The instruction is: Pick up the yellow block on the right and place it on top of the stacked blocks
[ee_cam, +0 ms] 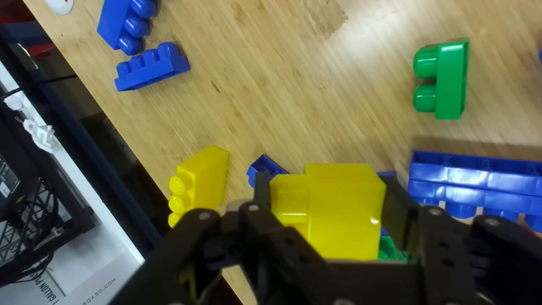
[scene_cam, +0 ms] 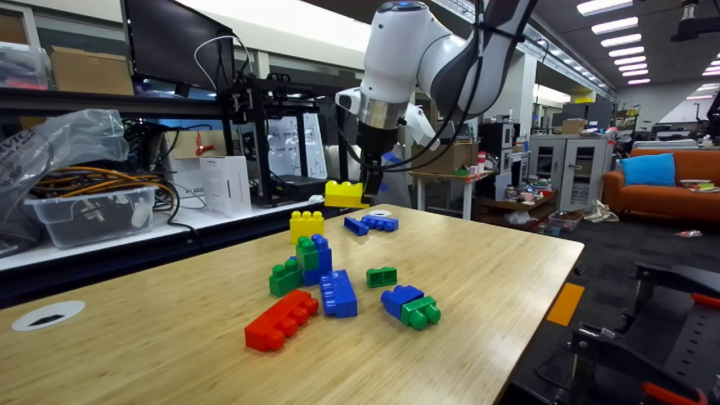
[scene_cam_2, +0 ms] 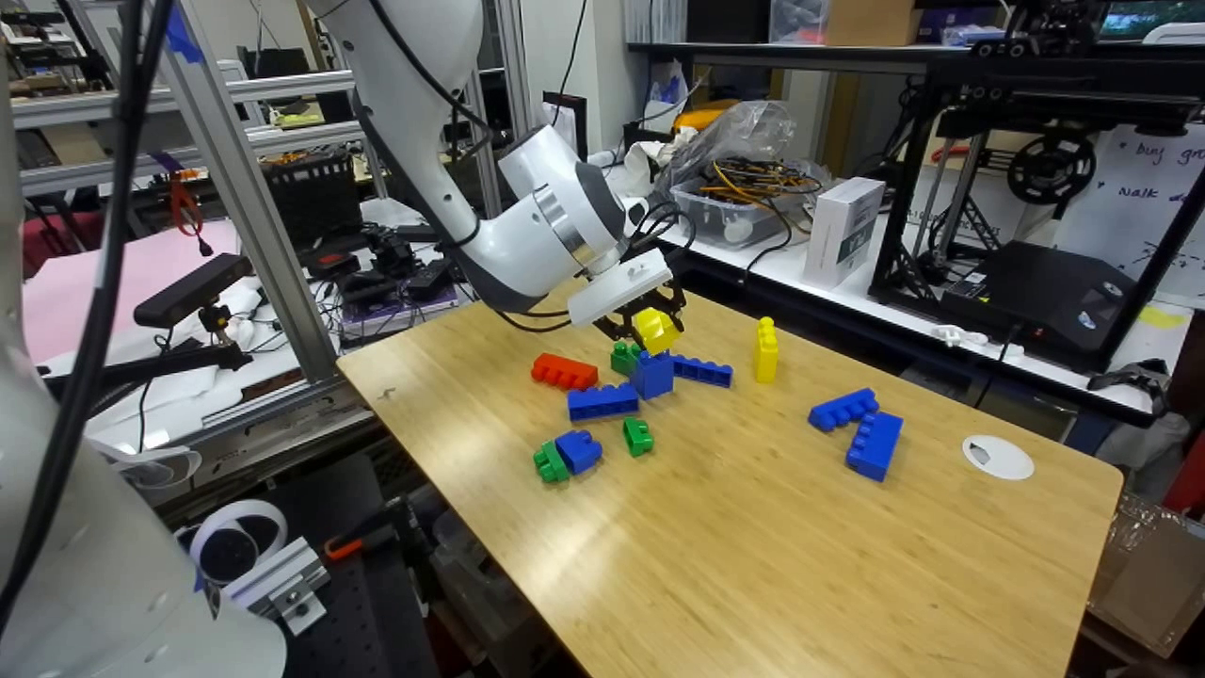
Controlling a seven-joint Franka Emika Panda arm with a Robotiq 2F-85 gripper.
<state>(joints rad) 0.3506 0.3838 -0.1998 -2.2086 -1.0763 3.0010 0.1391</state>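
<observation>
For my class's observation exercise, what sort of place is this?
Probably a robotics lab, given the white and grey jointed robot arm, the apparent black framed 3D printer and the clear plastic bin of orange and black cables.

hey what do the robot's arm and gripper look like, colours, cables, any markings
The arm is mostly white and smoothly rounded, with dark grey sections, a blue patch on one joint and a shiny silver band near the wrist. Black cables run along it. The gripper is black, with jointed fingers and small round greyish pins. I can't make out any lettering on either.
</observation>
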